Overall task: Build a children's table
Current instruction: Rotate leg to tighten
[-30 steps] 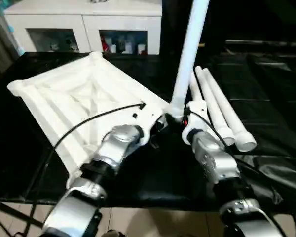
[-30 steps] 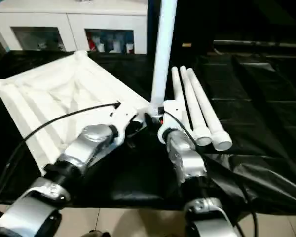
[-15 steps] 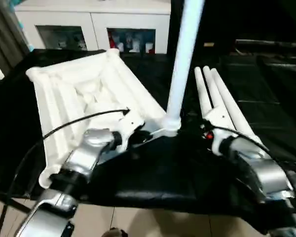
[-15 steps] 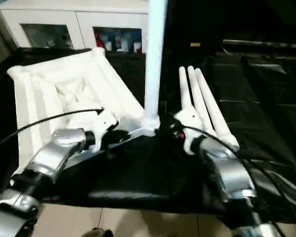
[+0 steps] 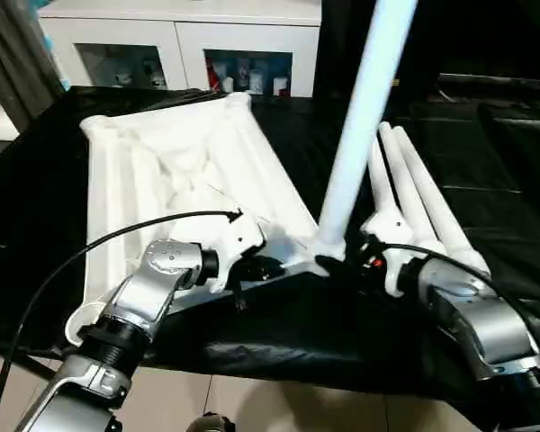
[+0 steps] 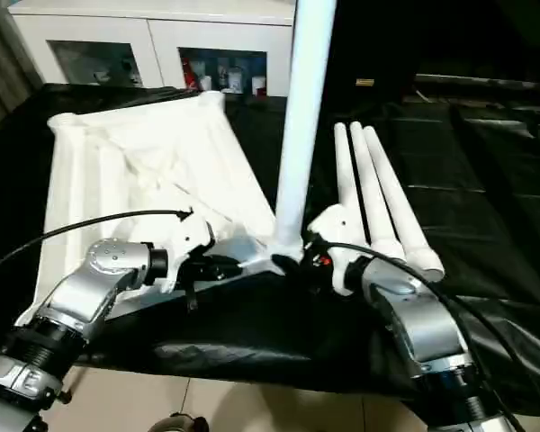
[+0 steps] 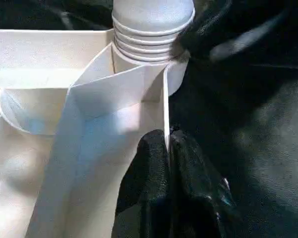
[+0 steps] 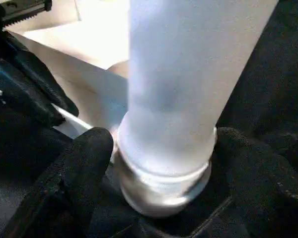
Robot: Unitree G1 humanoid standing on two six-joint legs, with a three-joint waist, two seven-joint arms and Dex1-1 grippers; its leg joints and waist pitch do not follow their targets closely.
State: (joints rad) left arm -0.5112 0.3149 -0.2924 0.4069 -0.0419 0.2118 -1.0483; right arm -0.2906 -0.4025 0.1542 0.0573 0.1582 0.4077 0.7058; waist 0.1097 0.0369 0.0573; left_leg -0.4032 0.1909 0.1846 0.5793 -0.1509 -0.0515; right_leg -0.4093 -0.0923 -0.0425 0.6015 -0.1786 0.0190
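Black sheeting [image 5: 252,342] covers the work surface, with a white cabinet [image 5: 175,40] with glass-fronted shelves behind it. At left the table top [image 5: 153,180] lies underside up, ribs showing. The left gripper [image 7: 168,148] is pinched shut on a thin upright rib at the near corner, just beside the socket (its fingertips [image 7: 151,153] straddle the rib edge). In that corner socket stands one leg [image 5: 364,117], upright and slightly tilted, thread rings visible at its base. The right gripper [image 8: 159,163] sits with its fingers [image 8: 82,158] spread wide to either side of the leg base; whether they press on it I cannot tell from the wrist view. Three spare legs [image 5: 414,202] lie side by side to the right. Judgement: hollow plastic, light and stiff but smooth, so likely to slip under a turning grip; best held low on the leg near the threads, top steadied by a rib.
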